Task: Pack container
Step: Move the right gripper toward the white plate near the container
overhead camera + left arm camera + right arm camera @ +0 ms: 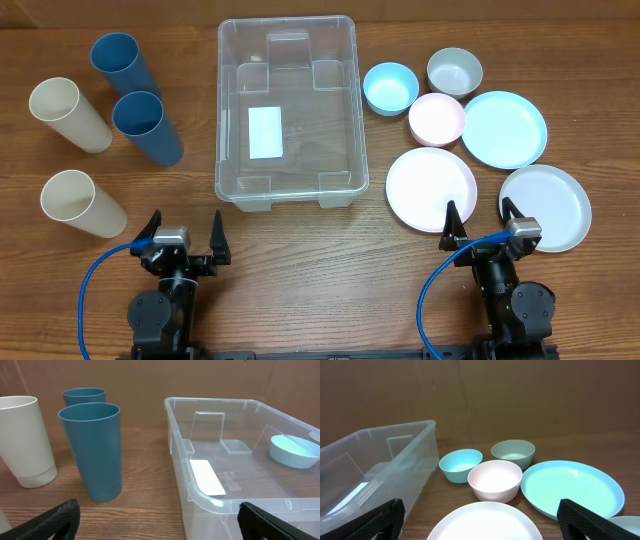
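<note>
A large clear rectangular plastic container (pixel 316 118) carried a white label (pixel 265 131) on its base, no writing legible. The left gripper (pixel 185 222) and right gripper (pixel 478 213) both stood spread apart.

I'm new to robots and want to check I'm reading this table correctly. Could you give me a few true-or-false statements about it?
1. The container is empty. True.
2. All four cups are blue. False: there are two blue cups and two cream cups.
3. Three bowls sit on the right claw's side of the container. True.
4. The left claw holds a cup. False: it is open and holds nothing.
</note>
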